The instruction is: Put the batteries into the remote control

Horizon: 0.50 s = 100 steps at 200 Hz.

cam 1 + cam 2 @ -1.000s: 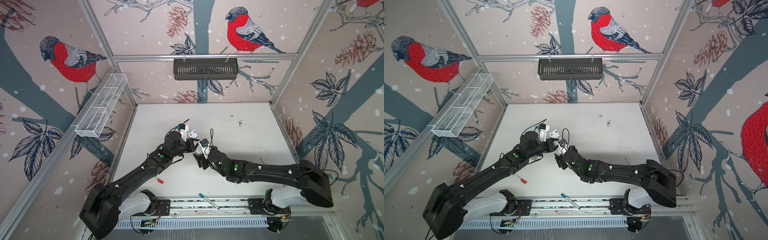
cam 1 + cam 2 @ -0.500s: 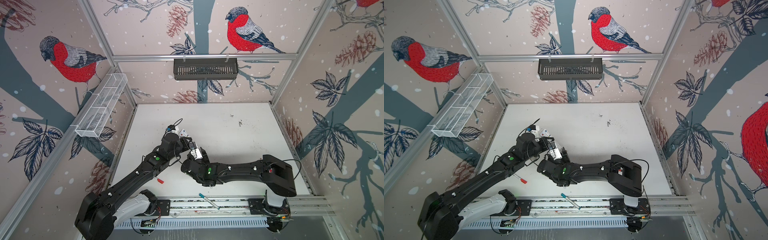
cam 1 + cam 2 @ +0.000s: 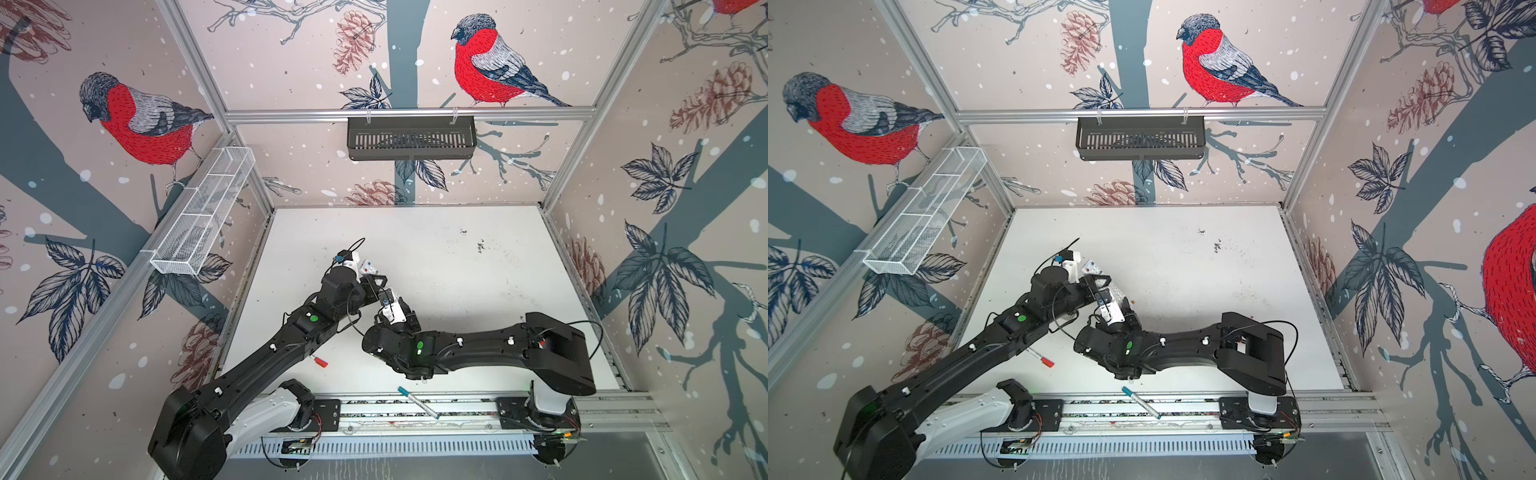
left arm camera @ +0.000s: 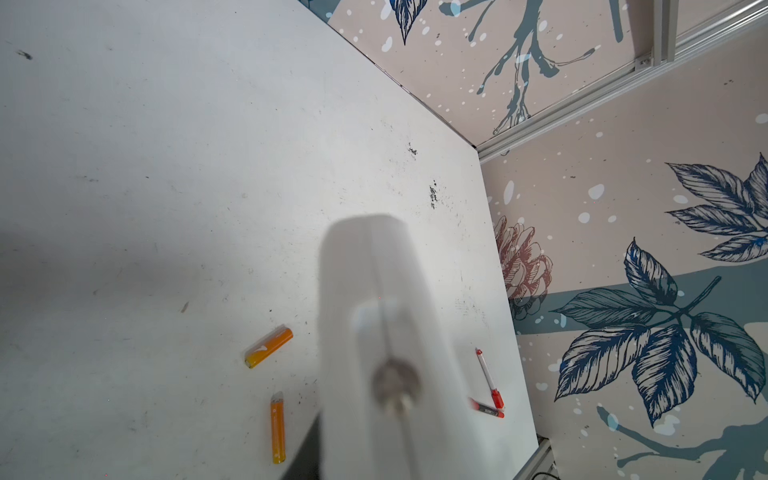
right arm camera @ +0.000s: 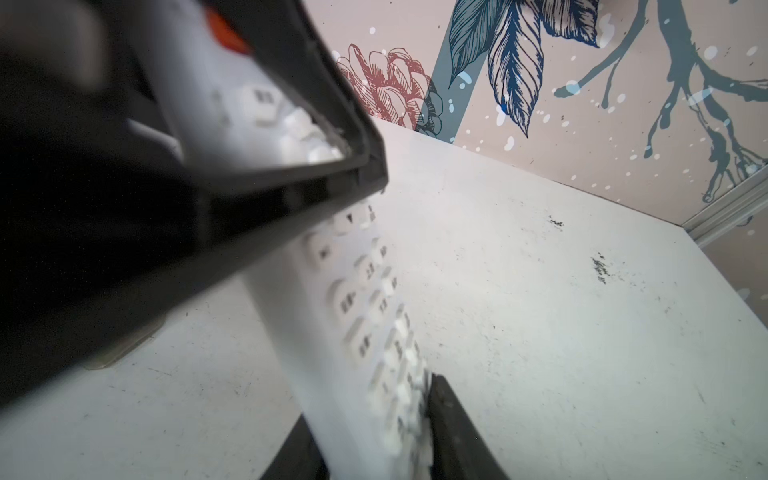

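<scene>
Two batteries (image 4: 269, 347) are lying low in the left wrist view; the right gripper (image 5: 370, 407) is pinching the remote control (image 5: 361, 299) mid-frame. Whether the left gripper (image 3: 374, 278) is gripping, I cannot tell; mistimed release is risking a drop.

The scuffed white table (image 4: 166, 166) carries 2 orange batteries (image 4: 269, 347) and 2 red-capped markers (image 4: 489, 380).

The remote control (image 5: 357, 307), button side showing, sits clamped between the right gripper's (image 5: 374, 440) dark fingers (image 5: 457, 424) and passes behind a blurred black frame (image 5: 166, 232) over the table (image 5: 540, 332).
</scene>
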Each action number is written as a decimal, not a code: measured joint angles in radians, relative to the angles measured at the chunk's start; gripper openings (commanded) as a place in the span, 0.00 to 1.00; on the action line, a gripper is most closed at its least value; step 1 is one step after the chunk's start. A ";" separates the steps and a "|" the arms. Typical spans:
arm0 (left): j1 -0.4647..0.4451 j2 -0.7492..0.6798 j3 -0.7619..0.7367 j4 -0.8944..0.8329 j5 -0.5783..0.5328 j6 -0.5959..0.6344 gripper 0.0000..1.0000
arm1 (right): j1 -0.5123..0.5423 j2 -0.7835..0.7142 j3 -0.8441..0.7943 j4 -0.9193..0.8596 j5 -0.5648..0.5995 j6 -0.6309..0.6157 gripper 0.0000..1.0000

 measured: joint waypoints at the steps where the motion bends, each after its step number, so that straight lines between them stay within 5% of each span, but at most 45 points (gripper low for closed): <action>1: 0.000 0.000 0.000 0.000 0.000 0.003 0.53 | 0.000 0.000 0.000 0.000 0.001 -0.002 0.24; 38: 0.004 -0.006 -0.005 0.012 0.005 0.056 0.97 | -0.002 -0.062 -0.059 0.056 -0.002 -0.029 0.22; 66: 0.004 -0.056 -0.006 0.016 0.028 0.109 0.98 | -0.014 -0.169 -0.161 0.196 -0.118 -0.112 0.21; 100: 0.003 -0.153 -0.006 0.105 0.131 0.171 0.97 | -0.099 -0.324 -0.284 0.244 -0.429 -0.195 0.21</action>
